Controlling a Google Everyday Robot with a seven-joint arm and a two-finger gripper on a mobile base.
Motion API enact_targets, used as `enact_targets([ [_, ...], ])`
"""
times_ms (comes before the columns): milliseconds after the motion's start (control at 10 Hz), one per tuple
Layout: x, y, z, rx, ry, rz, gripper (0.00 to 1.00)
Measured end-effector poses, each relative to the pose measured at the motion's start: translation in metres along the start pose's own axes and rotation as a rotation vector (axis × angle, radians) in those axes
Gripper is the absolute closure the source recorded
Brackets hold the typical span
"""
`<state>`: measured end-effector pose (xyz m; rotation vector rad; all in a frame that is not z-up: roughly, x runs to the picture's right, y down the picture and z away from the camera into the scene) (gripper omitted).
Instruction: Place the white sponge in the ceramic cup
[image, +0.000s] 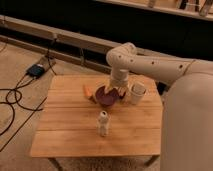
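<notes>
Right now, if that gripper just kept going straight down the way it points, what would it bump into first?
Probably the maroon bowl: the gripper points down at its right edge, beside the cup. Depth is unclear, so it could slip between them onto the table.

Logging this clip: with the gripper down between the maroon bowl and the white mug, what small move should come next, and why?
Probably a short shift toward the ceramic cup. The gripper hangs low over the right rim of the maroon bowl, just left of the cup, not over its mouth. The white sponge cannot be made out, so check it is held before releasing.
</notes>
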<state>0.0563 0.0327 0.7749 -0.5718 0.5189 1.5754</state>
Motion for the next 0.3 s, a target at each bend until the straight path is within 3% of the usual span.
enact_targets([
  [300, 0.0027, 0.0019, -0.0006, -0.006, 0.01, -0.003, 0.24],
])
